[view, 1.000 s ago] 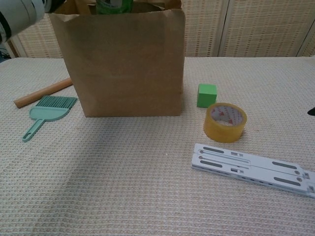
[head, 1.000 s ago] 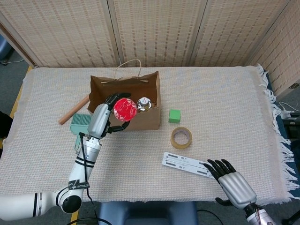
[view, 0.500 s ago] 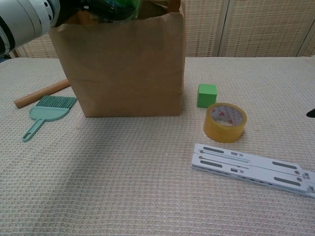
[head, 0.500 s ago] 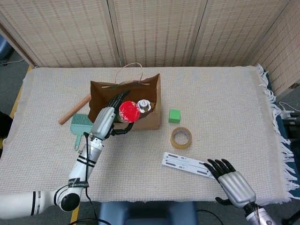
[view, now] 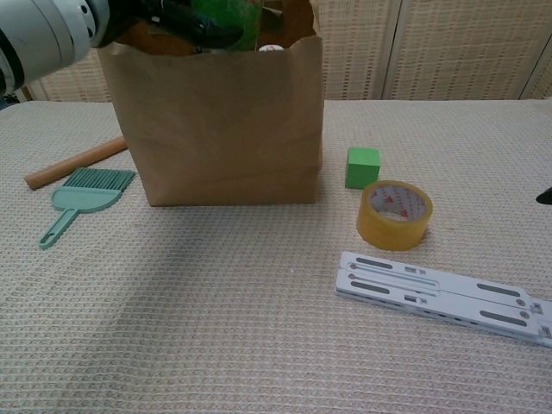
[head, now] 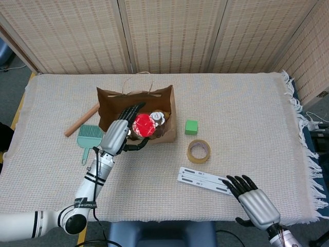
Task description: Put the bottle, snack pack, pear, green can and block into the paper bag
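Tabletop (head: pixel 241 108) under a woven cloth, paper bag (view: pixel 220 121) upright left of centre, mouth open. Left hand (head: pixel 117 135) over the bag mouth, fingers opened straight, letting go of the green can (head: pixel 143 125), red lid up, can partly inside the bag. Bottle (head: pixel 157 117) cap just beside the can, inside the bag. Right hand (head: pixel 255 202) at the near right edge, palm down, fingers spread, holding nothing. White flat rack (head: pixel 204 180) near the right hand. Tape roll (head: pixel 198 151) right of the bag. Green block (head: pixel 191 127) on the cloth just beyond the tape. Green brush (head: pixel 88 138) and wooden stick (head: pixel 81 120) left of the bag
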Robot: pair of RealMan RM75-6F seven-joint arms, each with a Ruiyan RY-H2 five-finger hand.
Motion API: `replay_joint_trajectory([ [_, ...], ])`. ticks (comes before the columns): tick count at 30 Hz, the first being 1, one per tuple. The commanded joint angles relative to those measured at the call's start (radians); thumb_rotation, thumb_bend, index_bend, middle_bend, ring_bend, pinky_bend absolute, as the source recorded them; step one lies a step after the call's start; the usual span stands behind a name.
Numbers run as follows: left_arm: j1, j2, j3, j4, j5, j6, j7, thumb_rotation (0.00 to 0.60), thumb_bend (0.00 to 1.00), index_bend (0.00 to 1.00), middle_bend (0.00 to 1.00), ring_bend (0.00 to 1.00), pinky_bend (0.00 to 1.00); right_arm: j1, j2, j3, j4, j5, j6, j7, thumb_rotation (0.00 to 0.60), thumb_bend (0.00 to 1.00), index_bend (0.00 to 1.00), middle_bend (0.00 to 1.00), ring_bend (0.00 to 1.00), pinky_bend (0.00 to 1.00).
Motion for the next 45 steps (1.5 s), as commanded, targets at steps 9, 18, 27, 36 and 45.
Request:
replay_joint_trajectory([
  [9, -0.115, -0.077, -0.047, 0.050, -0.171, -0.016, 0.132, 0.600, 0.34, 0.00, 0.00, 0.00, 0.03, 0.007, 0.015, 0.007, 0.002, 0.009, -0.003, 0.031, 0.600, 0.07, 0.00, 0.00, 0.00, 0.00],
  [18, -0.080, -0.054, -0.041, 0.007, -0.024, 0.023, 0.048, 0.600, 0.39, 0.00, 0.00, 0.00, 0.04, 0.015, 0.011, 0.012, 0.007, 0.029, -0.017, 0.030, 0.600, 0.07, 0.00, 0.00, 0.00, 0.00],
  [27, -0.038, -0.009, -0.052, -0.062, 0.030, 0.064, 0.000, 0.600, 0.49, 0.00, 0.00, 0.00, 0.06, 0.006, 0.001, 0.007, 0.000, 0.018, -0.006, 0.002, 0.600, 0.07, 0.00, 0.00, 0.00, 0.00],
  [36, 0.157, 0.208, 0.124, -0.175, 0.283, 0.166, 0.010, 0.600, 0.65, 0.04, 0.00, 0.00, 0.07, 0.002, 0.006, -0.001, 0.004, -0.003, -0.003, 0.016, 0.600, 0.07, 0.00, 0.00, 0.00, 0.00],
  [45, 0.433, 0.345, 0.417, -0.032, 0.539, 0.340, 0.072, 0.600, 0.67, 0.04, 0.00, 0.00, 0.07, -0.005, -0.008, 0.004, 0.015, -0.010, 0.013, 0.019, 0.600, 0.07, 0.00, 0.00, 0.00, 0.00],
])
